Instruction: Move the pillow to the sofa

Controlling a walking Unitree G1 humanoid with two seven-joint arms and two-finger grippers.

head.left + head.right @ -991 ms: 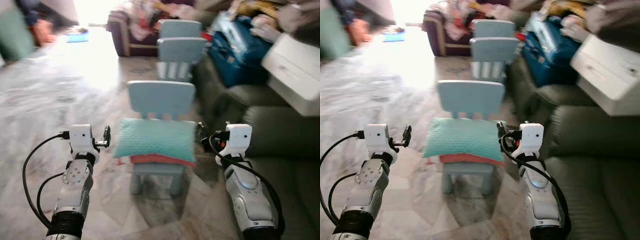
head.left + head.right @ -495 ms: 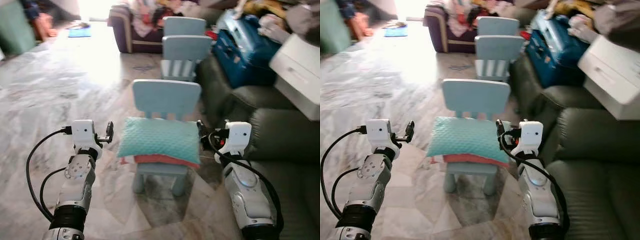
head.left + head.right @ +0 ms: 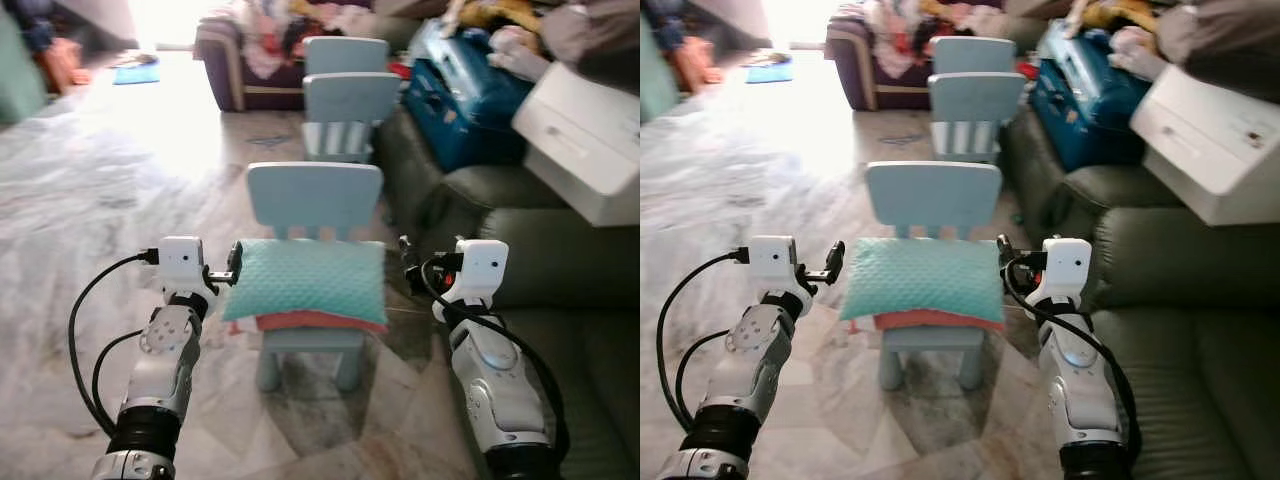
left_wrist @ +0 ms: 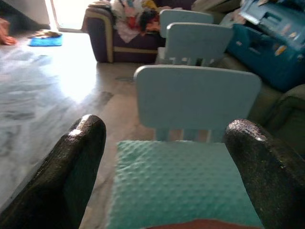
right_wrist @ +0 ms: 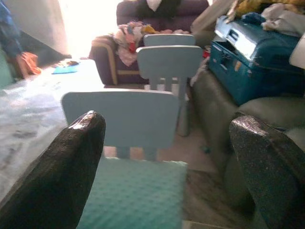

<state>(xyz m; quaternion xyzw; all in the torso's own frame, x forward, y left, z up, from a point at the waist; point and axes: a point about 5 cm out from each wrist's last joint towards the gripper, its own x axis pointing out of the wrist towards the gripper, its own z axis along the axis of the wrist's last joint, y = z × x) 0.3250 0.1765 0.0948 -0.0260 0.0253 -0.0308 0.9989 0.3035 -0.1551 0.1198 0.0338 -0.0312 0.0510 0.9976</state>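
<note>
My left gripper (image 3: 236, 270) is raised well above the seat with its fingers spread wide and nothing between them; its tips are still short of the teal pillow (image 3: 305, 281) and above it; through my left wrist camera the two black fingers (image 4: 71, 176) frame the pillow's dimpled top, which lies ahead of and below them. My right gripper (image 3: 407, 262) is likewise wide open and empty, higher than the pillow and still short of it; from that wrist the pillow lies ahead and toward the inner finger (image 5: 62, 171), while the outer finger stands before the dark green sofa (image 3: 570, 300). So the pillow rests ahead of and below my two grippers, held by neither; it lies flat on a red cushion (image 3: 320, 321), and both sit on the seat of a small pale blue chair (image 3: 315, 198). Two more pale blue chairs (image 3: 345, 110) stand beyond it; the sofa is immediately outboard of my right arm, and a blue suitcase (image 3: 470, 100) is farther along it.
</note>
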